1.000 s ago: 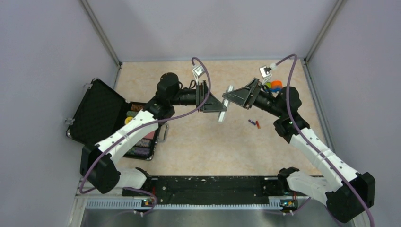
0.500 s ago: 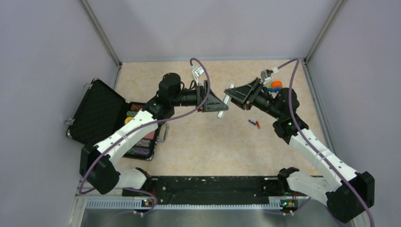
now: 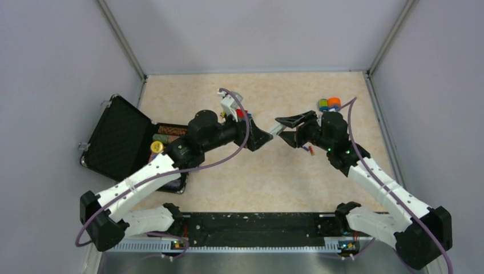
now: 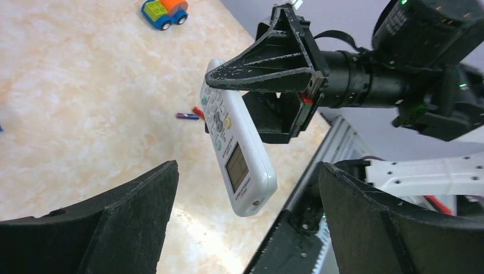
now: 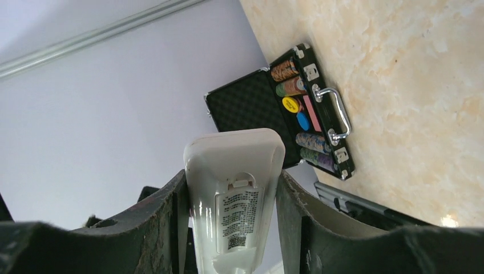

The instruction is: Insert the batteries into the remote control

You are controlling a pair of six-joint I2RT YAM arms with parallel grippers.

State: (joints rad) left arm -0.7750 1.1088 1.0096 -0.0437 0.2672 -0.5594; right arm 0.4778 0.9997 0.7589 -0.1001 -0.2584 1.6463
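Note:
The white remote control [image 4: 237,154] hangs in the air, screen and buttons facing my left wrist camera. My right gripper [image 5: 231,185] is shut on its sides, with the labelled back cover [image 5: 237,220] turned toward that wrist. From above, the remote control [image 3: 275,130] shows as a short white strip between the two grippers. My left gripper [image 4: 248,222] is open wide just short of the remote's lower end and touches nothing. The batteries [image 4: 191,115], one purple and one red, lie together on the table below; from above the batteries [image 3: 310,150] peek out beside the right arm.
An open black case [image 3: 122,134] with poker chips [image 5: 291,85] lies at the left. A multicoloured toy brick car [image 3: 329,104] stands at the back right. The black rail [image 3: 257,222] runs along the near edge.
My left gripper has opened and let go of the remote, drawing back slightly. The right gripper has shut on the remote and now holds it alone, lower and nearer the batteries.

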